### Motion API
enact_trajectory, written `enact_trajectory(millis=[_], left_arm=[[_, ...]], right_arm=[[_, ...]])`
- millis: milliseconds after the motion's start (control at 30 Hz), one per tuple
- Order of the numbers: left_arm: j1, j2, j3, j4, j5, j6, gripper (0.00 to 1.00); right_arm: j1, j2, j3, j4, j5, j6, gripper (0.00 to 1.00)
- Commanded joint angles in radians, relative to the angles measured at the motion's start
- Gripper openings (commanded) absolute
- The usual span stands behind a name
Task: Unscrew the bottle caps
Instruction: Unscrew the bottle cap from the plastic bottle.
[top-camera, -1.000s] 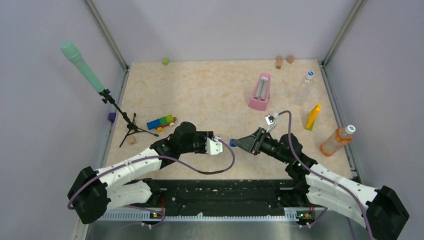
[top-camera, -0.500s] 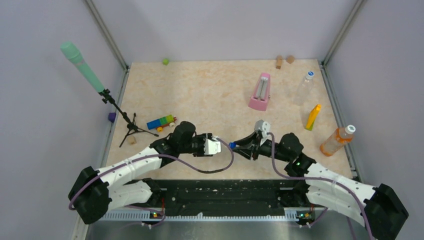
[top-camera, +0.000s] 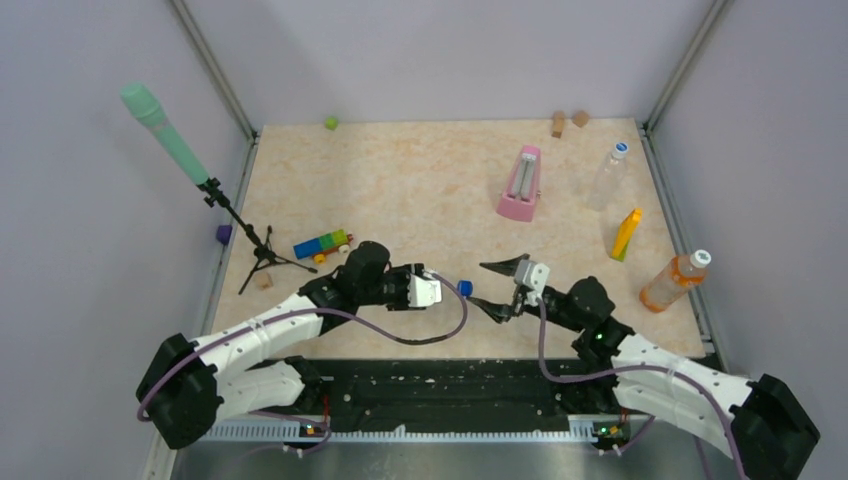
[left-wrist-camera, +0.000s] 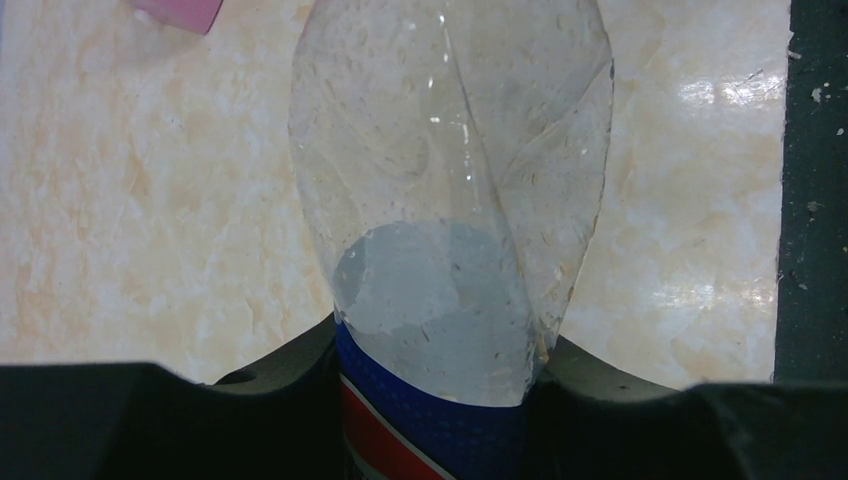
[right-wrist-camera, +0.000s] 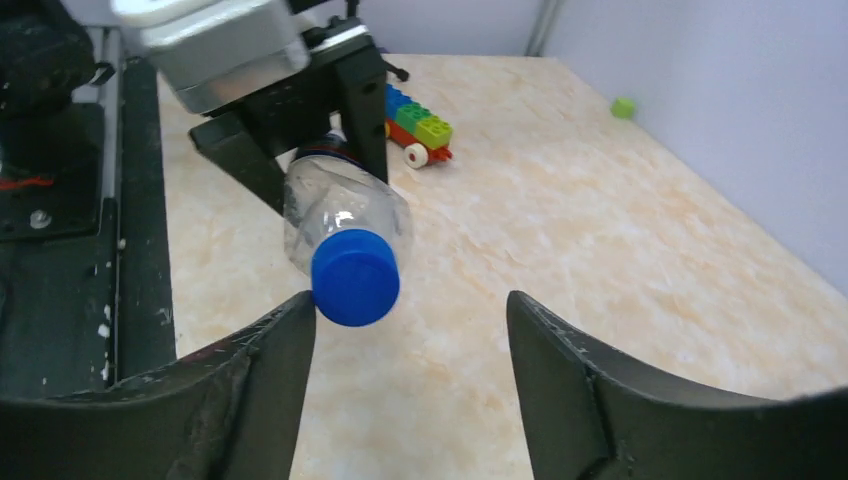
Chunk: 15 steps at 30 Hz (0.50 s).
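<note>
My left gripper (top-camera: 443, 289) is shut on the short clear bottle (left-wrist-camera: 450, 200) at its blue and red label and holds it lying sideways above the table. The bottle's dark blue cap (top-camera: 465, 288) points right and sits on the neck. My right gripper (top-camera: 494, 286) faces it, open and holding nothing. In the right wrist view the blue cap (right-wrist-camera: 355, 277) shows just off the tip of that gripper's left finger (right-wrist-camera: 265, 385). A tall clear bottle (top-camera: 607, 178) and an orange bottle (top-camera: 670, 282) with a white cap (top-camera: 701, 258) stand at the right.
A pink metronome (top-camera: 521, 186) and a yellow object (top-camera: 626, 233) stand right of centre. A toy brick car (top-camera: 322, 244) and a microphone stand (top-camera: 245, 240) are on the left. A green cube (top-camera: 330, 123) and wooden blocks (top-camera: 569, 121) lie along the back wall.
My right gripper has opened, let go of the blue cap and turned in place. The left gripper and its bottle have stayed put.
</note>
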<state>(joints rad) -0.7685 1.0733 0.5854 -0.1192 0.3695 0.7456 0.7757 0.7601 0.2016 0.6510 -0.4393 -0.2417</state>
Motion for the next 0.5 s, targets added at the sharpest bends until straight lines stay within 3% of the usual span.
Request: enact_trajectory(millis=[0, 133, 300, 467], left_arm=[[0.001, -0.007, 0.022, 0.046, -0.017, 0.019, 0.00], [0.000, -0.011, 0.018, 0.048, -0.040, 0.025, 0.00], [-0.001, -0.015, 0.016, 0.056, -0.066, 0.030, 0.00], [-0.004, -0.012, 0.019, 0.064, -0.069, 0.031, 0.00]], right_arm=[[-0.007, -0.063, -0.021, 0.078, 0.200, 0.344, 0.71], [-0.007, -0.108, -0.014, 0.034, 0.314, 0.687, 0.71], [-0.007, -0.093, 0.060, -0.177, 0.432, 1.120, 0.53], [-0.007, -0.011, 0.113, -0.275, 0.360, 1.299, 0.54]])
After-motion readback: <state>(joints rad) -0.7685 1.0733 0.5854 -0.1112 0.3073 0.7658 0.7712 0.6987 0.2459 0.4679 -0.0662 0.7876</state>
